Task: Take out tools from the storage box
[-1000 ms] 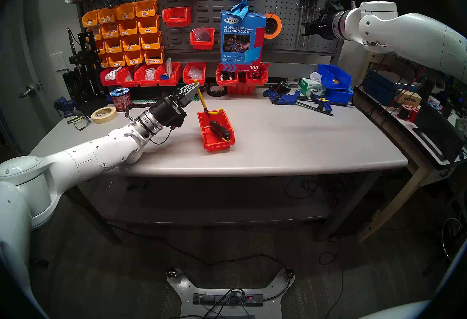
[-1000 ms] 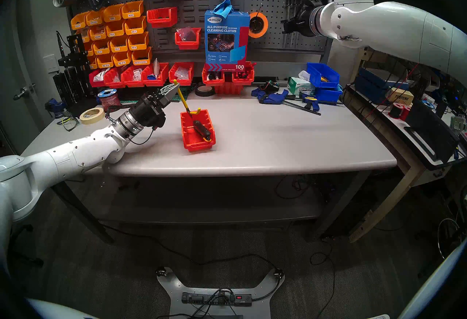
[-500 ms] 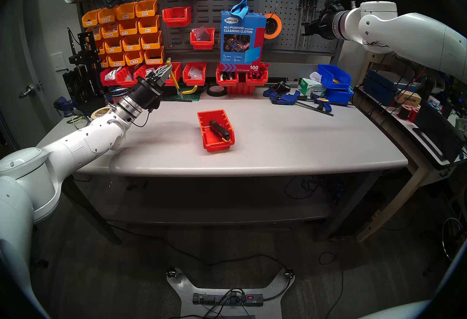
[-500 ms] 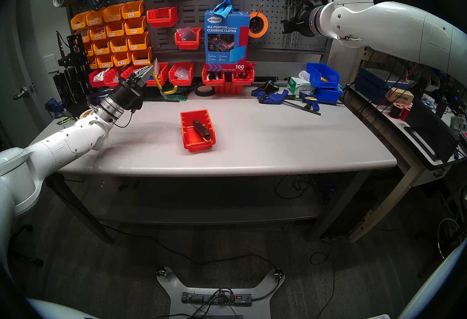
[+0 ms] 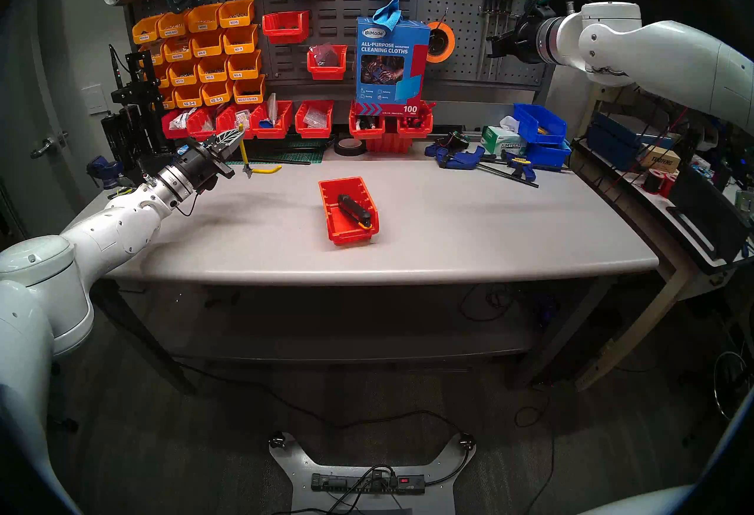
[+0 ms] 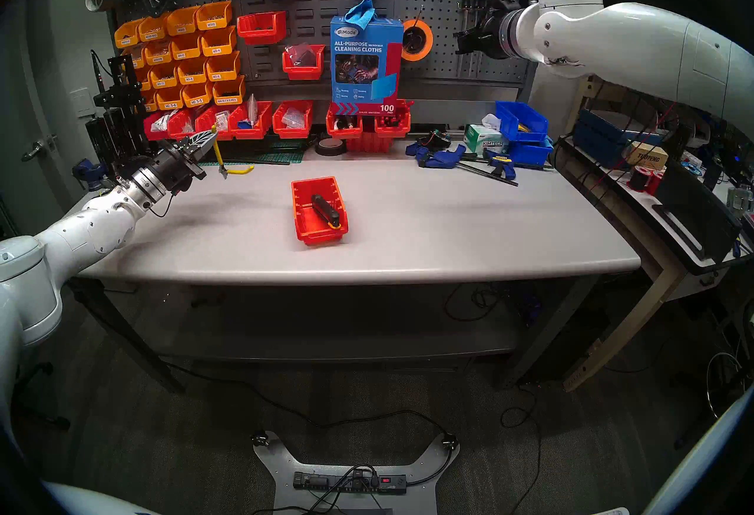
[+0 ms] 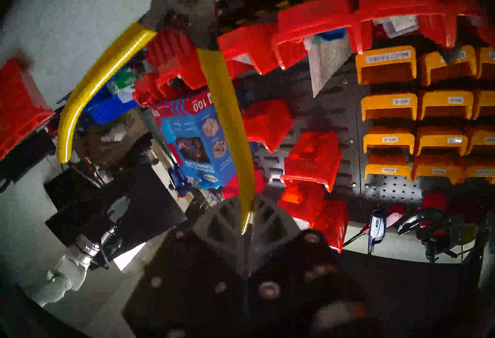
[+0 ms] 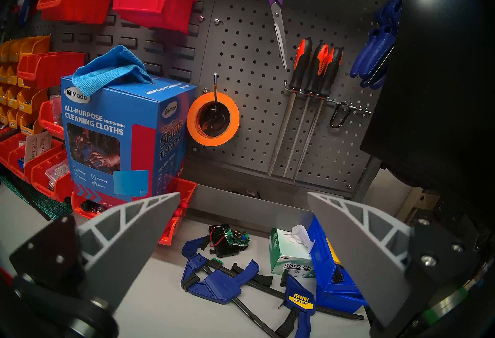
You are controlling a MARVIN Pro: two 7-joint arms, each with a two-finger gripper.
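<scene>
The red-orange storage box (image 5: 351,236) (image 6: 320,237) stands mid-table, and a black elongated tool (image 5: 355,210) (image 6: 325,210) with a yellow-orange end lies in it. My left gripper (image 5: 236,136) (image 6: 211,136) (image 7: 247,211) is over the table's back left, shut on one thin yellow handle of small cutters (image 5: 246,159) (image 6: 222,161) (image 7: 227,115). The cutters hang jaws-down close over the tabletop, their other handle sticking out to the right. My right gripper (image 5: 495,47) (image 6: 463,43) (image 8: 242,195) is held high by the pegboard, open and empty.
Red bins (image 5: 314,120) line the back edge, with a blue cleaning-cloth box (image 5: 391,65) above them. A black tape roll (image 5: 350,147) and a green mat (image 5: 293,153) lie behind the box. Blue clamps (image 5: 461,157), a tissue box (image 5: 504,139) and blue bins (image 5: 538,124) are at the back right.
My left gripper lifted the yellow-handled cutters out of the storage box, carried them left and back, then lowered them near the tabletop. The right arm has not moved.
</scene>
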